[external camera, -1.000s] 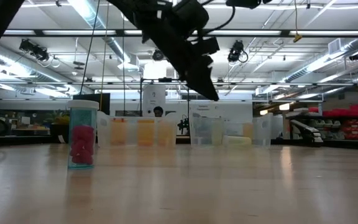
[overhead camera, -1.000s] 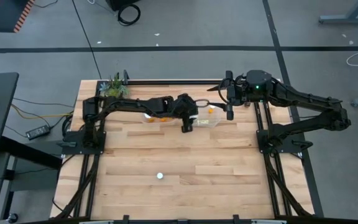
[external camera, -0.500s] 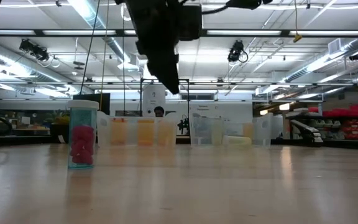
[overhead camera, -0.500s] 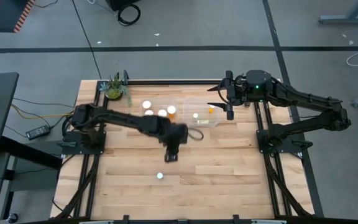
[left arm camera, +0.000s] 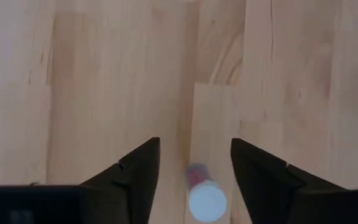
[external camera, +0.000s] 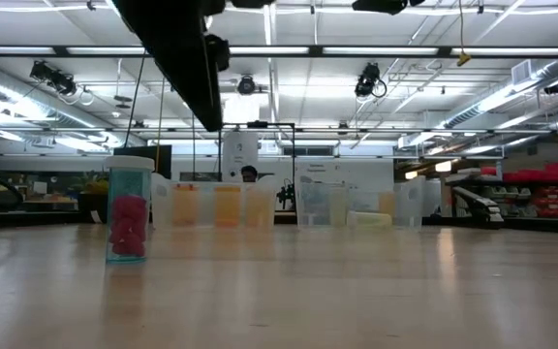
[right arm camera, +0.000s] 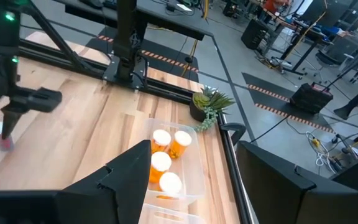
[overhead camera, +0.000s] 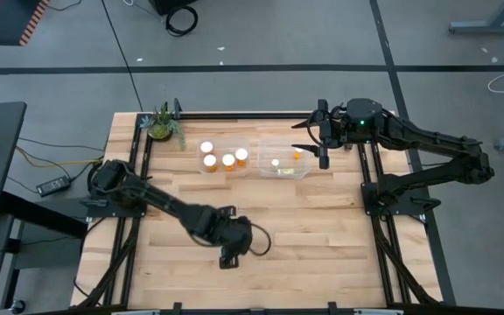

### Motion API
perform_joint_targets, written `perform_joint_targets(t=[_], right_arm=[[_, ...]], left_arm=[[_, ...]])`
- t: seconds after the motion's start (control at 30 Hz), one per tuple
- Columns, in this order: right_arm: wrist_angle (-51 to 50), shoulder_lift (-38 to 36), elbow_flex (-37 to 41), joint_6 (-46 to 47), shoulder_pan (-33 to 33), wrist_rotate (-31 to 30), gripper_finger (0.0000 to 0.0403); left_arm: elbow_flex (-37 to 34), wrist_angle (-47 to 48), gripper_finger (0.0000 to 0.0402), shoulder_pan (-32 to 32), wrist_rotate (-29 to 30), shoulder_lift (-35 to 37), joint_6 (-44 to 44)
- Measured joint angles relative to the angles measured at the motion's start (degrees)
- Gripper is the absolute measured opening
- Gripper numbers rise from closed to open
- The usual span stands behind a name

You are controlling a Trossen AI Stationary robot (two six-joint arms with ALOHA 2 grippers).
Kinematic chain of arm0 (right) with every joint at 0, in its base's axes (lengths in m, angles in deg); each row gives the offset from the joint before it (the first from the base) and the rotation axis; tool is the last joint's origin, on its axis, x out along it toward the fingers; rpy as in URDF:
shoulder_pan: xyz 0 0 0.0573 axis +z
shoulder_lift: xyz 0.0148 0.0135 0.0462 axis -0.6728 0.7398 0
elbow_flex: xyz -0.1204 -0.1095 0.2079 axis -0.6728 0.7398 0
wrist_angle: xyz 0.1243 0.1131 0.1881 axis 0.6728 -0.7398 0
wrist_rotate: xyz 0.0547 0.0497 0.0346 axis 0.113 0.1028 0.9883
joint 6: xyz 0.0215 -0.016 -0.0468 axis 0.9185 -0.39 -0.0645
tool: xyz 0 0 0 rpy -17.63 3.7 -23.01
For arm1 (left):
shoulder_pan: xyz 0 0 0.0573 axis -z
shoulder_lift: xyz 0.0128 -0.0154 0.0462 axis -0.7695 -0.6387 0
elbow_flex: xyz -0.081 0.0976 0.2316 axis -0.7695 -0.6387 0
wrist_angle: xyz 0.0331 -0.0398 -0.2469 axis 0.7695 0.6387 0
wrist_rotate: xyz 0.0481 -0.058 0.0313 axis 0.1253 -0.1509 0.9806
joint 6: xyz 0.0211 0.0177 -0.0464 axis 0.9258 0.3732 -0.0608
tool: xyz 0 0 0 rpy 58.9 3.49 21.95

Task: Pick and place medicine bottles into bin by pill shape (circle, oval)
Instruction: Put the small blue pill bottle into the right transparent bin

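A small clear bottle with pink pills and a white cap (external camera: 129,208) stands upright on its base on the wooden table near the middle front. It also shows in the left wrist view (left arm camera: 205,198) and in the right wrist view (right arm camera: 2,135). My left gripper (left arm camera: 194,142) is open above it, pointing down, with one finger to each side and not touching. In the high view my left gripper (overhead camera: 227,255) hides the bottle. My right gripper (right arm camera: 194,146) is open and empty and waits at the far right (overhead camera: 322,144) beside the bins.
Two clear bins stand at the far edge. The left bin (overhead camera: 221,168) holds several amber bottles with white caps. The right bin (overhead camera: 287,171) holds one white-capped bottle (overhead camera: 276,162) and an orange item. A small potted plant (overhead camera: 160,124) stands at the far left corner.
My left gripper has swung from over the bins at the far edge toward the table's near edge. It now stands over the lone pink-pill bottle. The bottle has stayed where it was.
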Motion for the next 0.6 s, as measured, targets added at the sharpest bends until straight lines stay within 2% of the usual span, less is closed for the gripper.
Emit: perform_joint_targets(t=[0.1,0.27,0.6], right_arm=[[0.0,0.0,0.0,0.2,0.0,0.0,0.0244],[0.1,0.0,0.0,0.3,0.0,0.0,0.0244],[0.3,0.0,0.0,0.1,0.0,0.0,0.0244]], left_arm=[[0.0,0.9,0.0237,2.0,2.6,0.0,-1.5],[-0.9,1.7,0.0267,3.8,3.0,0.0,-4.3],[-5.2,0.1,0.0262,4.1,4.1,0.0,-6.0]])
